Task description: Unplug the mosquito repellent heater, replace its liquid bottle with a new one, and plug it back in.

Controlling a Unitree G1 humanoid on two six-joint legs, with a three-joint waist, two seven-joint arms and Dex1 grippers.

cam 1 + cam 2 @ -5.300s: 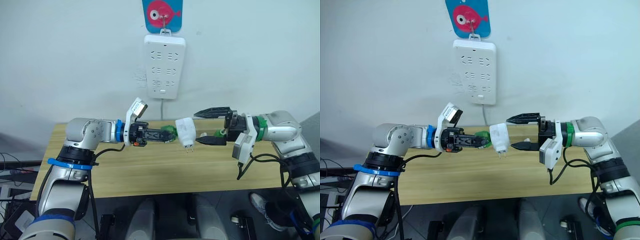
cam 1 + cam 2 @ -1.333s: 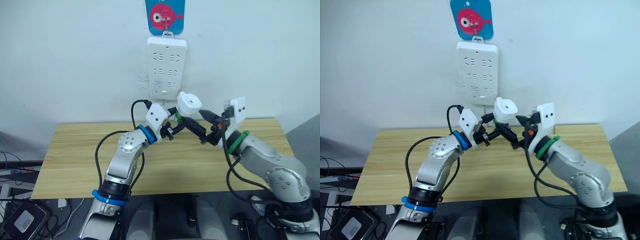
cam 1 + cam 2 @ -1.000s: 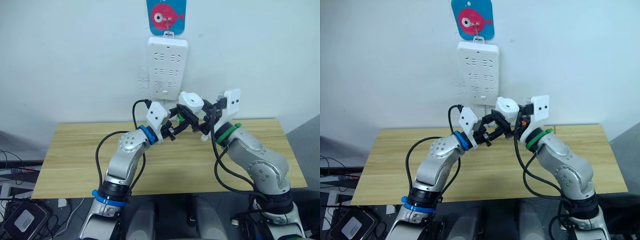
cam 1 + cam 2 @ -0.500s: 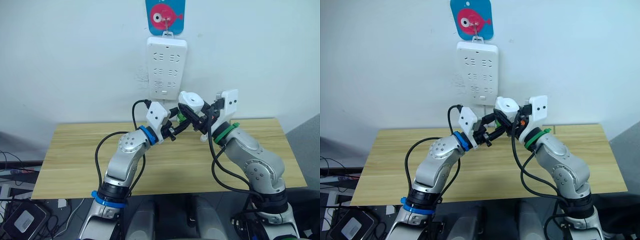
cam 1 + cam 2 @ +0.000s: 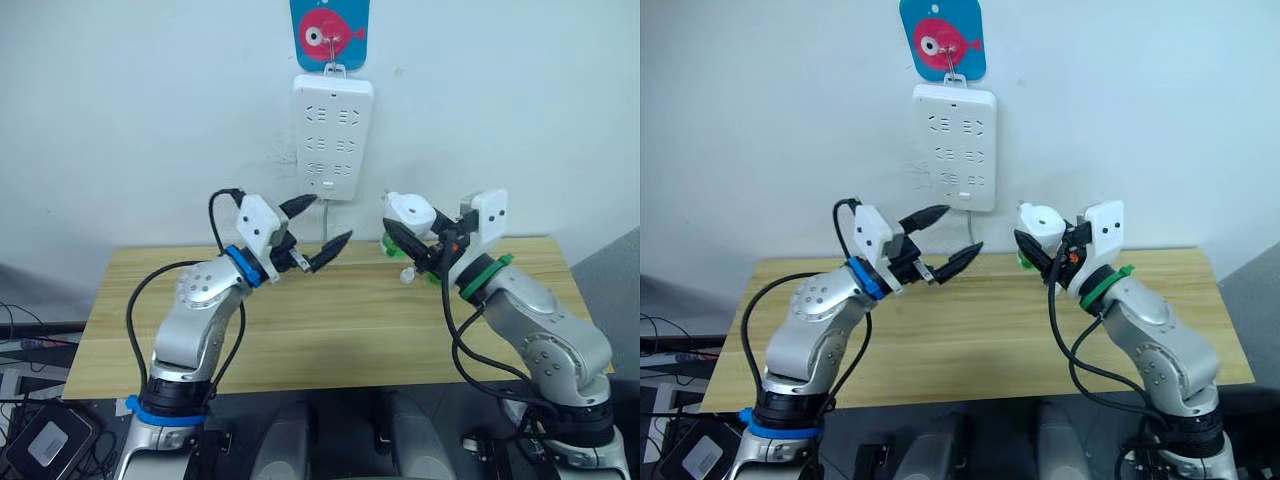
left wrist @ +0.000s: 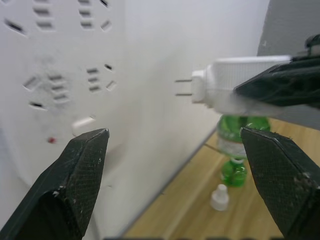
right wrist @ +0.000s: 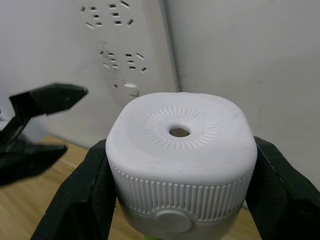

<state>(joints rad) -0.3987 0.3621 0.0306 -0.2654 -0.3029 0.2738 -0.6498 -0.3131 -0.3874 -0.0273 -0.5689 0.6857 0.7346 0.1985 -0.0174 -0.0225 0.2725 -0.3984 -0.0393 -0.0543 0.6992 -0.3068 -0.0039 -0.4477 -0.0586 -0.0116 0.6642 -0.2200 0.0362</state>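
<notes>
The left gripper [image 5: 313, 234] has let go, fingers gaping; the right gripper [image 7: 175, 175] is clamping the heater [image 5: 412, 213], its 2 prongs facing the wall. Plugging into the strip [image 5: 333, 135] is remaining.

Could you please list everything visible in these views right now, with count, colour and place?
mosquito repellent heater: one, white, held in the air right of the strip, prongs toward the wall
power strip: one, white, hung on the wall above the table
fish hook plaque: one, blue with a pink fish, above the strip
green bottles: two, one fitted under the heater, one on the table near the wall
small white cap: one, on the table beside the bottle
table: one, light wood
left gripper: open, empty, below the strip
right gripper: shut on the heater
</notes>
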